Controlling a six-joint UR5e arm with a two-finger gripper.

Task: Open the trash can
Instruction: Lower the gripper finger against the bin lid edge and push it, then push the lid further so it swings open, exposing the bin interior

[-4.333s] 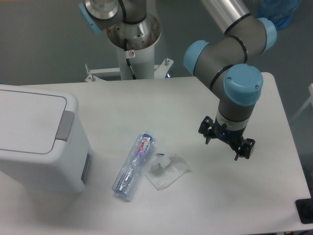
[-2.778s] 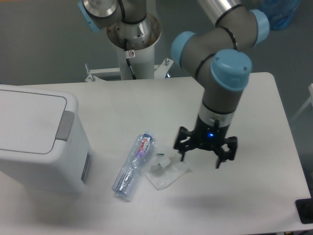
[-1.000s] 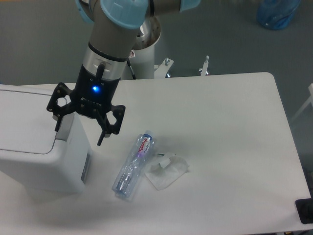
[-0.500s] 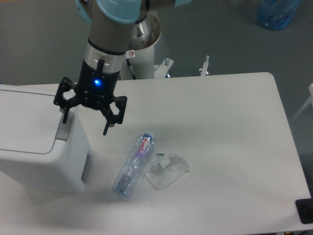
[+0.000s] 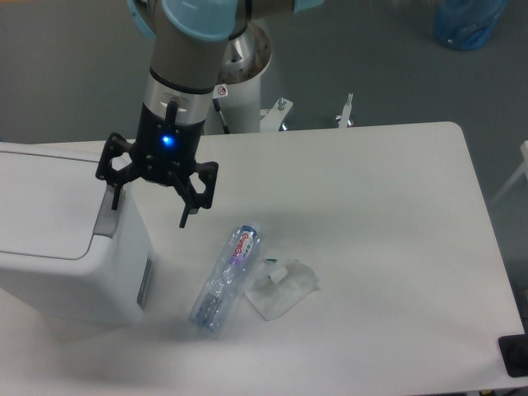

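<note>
The trash can (image 5: 58, 247), a large white boxy bin with a flat lid shut, stands at the table's left edge. Its grey push tab (image 5: 107, 216) sits at the lid's right end. My gripper (image 5: 148, 206) hangs open over the bin's right edge, pointing down. Its left finger tip (image 5: 113, 200) is right above the tab, and I cannot tell whether it touches. The right finger (image 5: 185, 216) hangs past the bin's side, over the table.
A crushed clear plastic bottle (image 5: 224, 277) lies on the table right of the bin. A crumpled clear wrapper (image 5: 281, 287) lies beside it. The arm's white pedestal (image 5: 231, 74) stands behind the table.
The gripper swept from the table's right side, past the wrapper, to the bin. In the last half second it shifted slightly right and down over the tab.
</note>
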